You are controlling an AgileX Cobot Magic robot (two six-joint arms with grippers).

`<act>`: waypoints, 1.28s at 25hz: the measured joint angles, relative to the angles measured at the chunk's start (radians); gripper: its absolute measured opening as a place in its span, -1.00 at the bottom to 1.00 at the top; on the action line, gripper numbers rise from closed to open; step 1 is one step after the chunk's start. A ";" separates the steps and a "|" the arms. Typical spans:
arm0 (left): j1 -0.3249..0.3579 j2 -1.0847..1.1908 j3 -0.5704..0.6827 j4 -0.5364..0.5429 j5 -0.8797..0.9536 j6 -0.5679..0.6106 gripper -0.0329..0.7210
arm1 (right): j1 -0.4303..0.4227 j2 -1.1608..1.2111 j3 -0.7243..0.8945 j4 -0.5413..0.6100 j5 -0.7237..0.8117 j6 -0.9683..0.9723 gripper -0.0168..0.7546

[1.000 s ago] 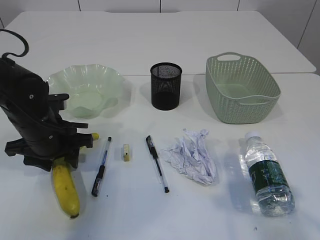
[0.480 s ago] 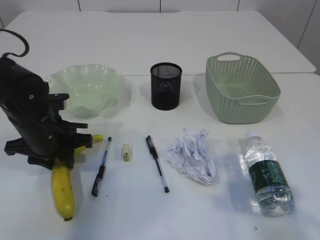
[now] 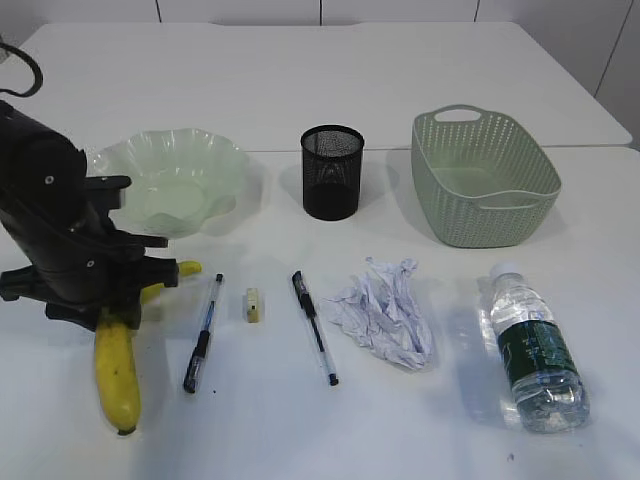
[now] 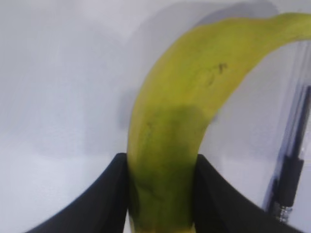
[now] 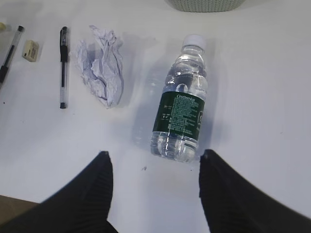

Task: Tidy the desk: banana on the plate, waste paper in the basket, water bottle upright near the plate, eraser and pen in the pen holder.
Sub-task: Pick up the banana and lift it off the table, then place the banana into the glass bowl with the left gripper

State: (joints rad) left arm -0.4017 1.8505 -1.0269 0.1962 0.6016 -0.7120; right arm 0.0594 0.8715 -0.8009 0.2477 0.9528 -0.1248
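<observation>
Both left gripper (image 4: 163,194) fingers clamp banana (image 4: 184,126); right gripper (image 5: 154,187) jaws apart, empty, above bottle (image 5: 182,104).

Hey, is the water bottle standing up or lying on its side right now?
Lying on its side: the water bottle rests lengthwise on the table, cap pointing toward the basket.

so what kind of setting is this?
Likely a lab mock-up of a desk: bare white table, stationery around a mesh pen holder, a green basket, white wall panels behind.

Yellow banana (image 3: 115,372), pale green ruffled plate (image 3: 215,160), black mesh pen holder (image 3: 331,172). Sage woven-pattern basket (image 3: 450,205); clear water bottle (image 3: 532,350) with dark green label, white cap.
</observation>
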 joint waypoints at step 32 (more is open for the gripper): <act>0.118 -0.045 -0.482 -0.188 -0.091 0.030 -0.24 | 0.000 0.000 0.000 0.000 -0.002 0.002 0.14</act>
State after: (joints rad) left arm -0.2840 1.8052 -1.5091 0.0081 0.5108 -0.6823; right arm 0.0594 0.8715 -0.8009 0.2477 0.9510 -0.1230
